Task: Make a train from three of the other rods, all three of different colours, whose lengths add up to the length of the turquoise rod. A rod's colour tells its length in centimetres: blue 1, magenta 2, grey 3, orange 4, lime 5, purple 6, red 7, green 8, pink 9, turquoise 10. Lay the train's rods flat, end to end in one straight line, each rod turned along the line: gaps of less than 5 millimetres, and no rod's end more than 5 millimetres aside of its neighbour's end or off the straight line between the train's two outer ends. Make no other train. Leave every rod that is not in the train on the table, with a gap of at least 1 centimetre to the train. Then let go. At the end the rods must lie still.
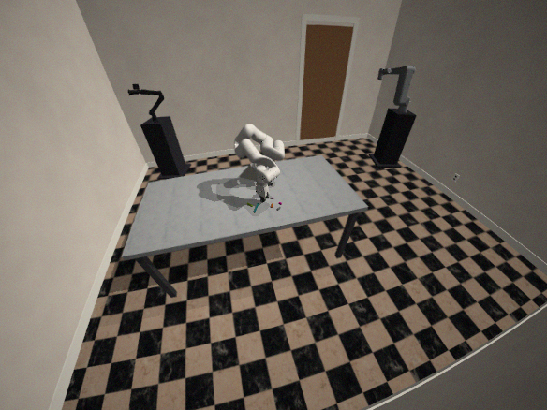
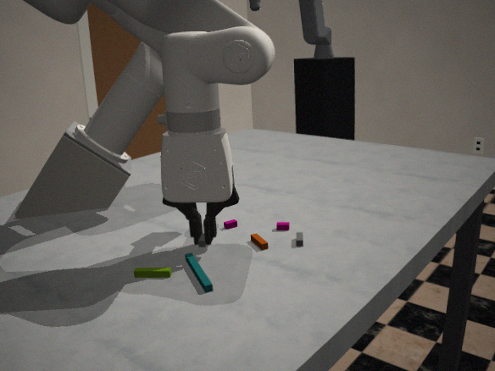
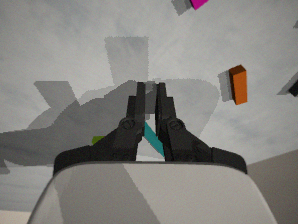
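Pinching what is appearing to be a short grey rod (image 2: 202, 242) (image 3: 150, 92) between its nearly closed fingertips, the gripper (image 1: 263, 200) (image 2: 202, 237) (image 3: 150, 94) is pointing down over a pale table (image 1: 187, 225) (image 2: 360, 191) (image 3: 30, 30); whether the rod is touching the tabletop is not showing. In the exterior view, taken from the fingertips, a turquoise rod (image 1: 256, 208) (image 2: 198, 272) (image 3: 153, 138) is lying near at six o'clock, a lime rod (image 1: 250, 204) (image 2: 152, 273) (image 3: 98, 140) at eight, and a magenta rod (image 1: 273, 197) (image 2: 230, 224) (image 3: 199, 3) at two. Toward three o'clock, an orange rod (image 1: 272, 205) (image 2: 259, 241) (image 3: 239, 85), a second magenta rod (image 1: 280, 203) (image 2: 283, 226) and a second grey rod (image 1: 279, 209) (image 2: 299, 239) (image 3: 294, 88) are resting apart. No train is standing yet; magenta, grey and lime are looking like the right sum. The rods are likely handling as light, stiff little bars, hardly fragile but probably sliding or twisting if nudged. Each is calling for a grip across its long sides at mid-length, keeping both ends free for butting against neighbours.
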Tool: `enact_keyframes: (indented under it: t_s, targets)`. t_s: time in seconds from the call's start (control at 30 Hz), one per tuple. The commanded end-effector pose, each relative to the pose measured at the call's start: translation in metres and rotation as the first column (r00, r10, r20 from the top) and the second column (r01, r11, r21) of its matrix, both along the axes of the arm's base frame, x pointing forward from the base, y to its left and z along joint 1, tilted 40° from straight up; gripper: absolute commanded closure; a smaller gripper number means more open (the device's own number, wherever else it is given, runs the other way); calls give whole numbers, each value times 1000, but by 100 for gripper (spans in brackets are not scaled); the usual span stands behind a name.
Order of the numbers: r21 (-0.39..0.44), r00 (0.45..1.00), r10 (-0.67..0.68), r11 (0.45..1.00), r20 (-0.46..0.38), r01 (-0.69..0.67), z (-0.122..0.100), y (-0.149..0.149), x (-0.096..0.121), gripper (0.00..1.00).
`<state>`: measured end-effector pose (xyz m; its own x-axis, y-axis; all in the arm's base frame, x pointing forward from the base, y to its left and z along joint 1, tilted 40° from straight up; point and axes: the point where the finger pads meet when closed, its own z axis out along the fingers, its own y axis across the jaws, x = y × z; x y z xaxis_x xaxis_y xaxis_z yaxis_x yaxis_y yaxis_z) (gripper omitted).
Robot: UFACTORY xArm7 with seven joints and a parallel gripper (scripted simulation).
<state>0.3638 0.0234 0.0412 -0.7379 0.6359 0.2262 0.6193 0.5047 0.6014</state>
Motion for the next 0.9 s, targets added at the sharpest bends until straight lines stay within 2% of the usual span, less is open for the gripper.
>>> enact_keyframes:
  t_s: [0.0,0.2,0.27,0.43,0.87]
  targets:
    - [-1,1000,-3,1000,2,3,14,-11,-4,96]
    - [-1,1000,-3,1000,2,3,49,-38,-16,96]
    - [-1,1000,-3,1000,2,3,49,-38,-16,96]
    - [-1,1000,-3,1000,2,3,68,-52,-23,96]
    - [-1,1000,-3,1000,2,3,71,-54,-24,96]
